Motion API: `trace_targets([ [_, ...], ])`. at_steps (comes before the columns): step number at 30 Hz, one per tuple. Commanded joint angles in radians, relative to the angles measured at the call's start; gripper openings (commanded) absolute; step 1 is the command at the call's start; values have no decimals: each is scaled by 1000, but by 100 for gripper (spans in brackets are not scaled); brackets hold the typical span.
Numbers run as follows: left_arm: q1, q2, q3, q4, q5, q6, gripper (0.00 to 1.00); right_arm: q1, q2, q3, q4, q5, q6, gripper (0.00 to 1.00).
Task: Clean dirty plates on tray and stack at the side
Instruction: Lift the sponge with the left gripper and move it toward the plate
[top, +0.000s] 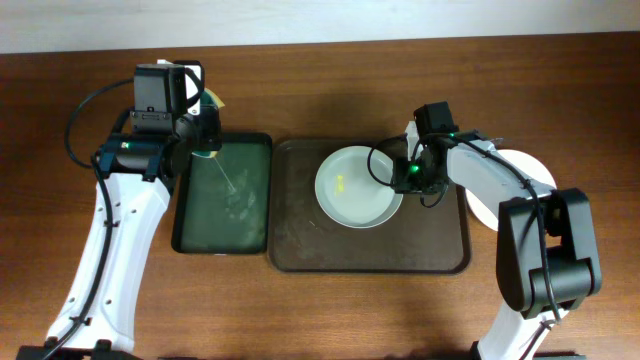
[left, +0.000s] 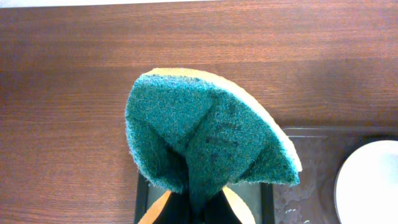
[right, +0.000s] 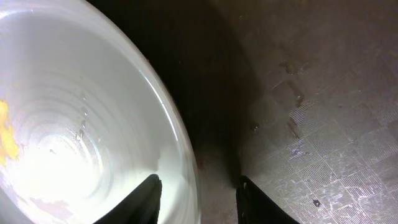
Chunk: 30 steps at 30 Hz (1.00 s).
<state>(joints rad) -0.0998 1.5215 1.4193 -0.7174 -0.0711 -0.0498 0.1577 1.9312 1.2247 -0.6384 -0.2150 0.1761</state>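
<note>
Straddling the 3 o'clock rim of the plate (top: 358, 187) with the right fingers (top: 411, 179), parted, placing one tip inside the bowl and one outside over the tray (top: 300, 255), apparently not yet pinching. Clamping a folded green sponge (left: 211, 137) in the left fingers (top: 207, 140), hanging it above the 12 o'clock end of the black tray (top: 250, 225), well apart from the plate.

Lying slightly toward 12 o'clock on the tray, carrying a yellow smear (top: 341, 183) near its middle, so probably awaiting a scrub.

Judging the main hazard: closing on a thin, glossy, sloping rim and losing it, tipping or skidding the plate across a tray floor showing droplets and wet streaks. Possibly shoving the plate toward 9 o'clock instead of gripping, if closing off-centre. Possibly dripping onto wood while carrying the sponge toward 3 o'clock. Possibly knocking the second plate (top: 525, 165), lying off the tray at 3 o'clock and half hidden under the right arm, when swinging that way.

Working over a brown wood-grain worktop (top: 300, 80), looking dry around both trays. Showing only a pale strip past its 12 o'clock edge, revealing nothing more of the room.
</note>
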Motion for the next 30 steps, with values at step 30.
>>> trace_targets([
  [30, -114, 448, 517, -433, 289, -139, 0, -2, 9, 43, -94, -21, -3, 13],
])
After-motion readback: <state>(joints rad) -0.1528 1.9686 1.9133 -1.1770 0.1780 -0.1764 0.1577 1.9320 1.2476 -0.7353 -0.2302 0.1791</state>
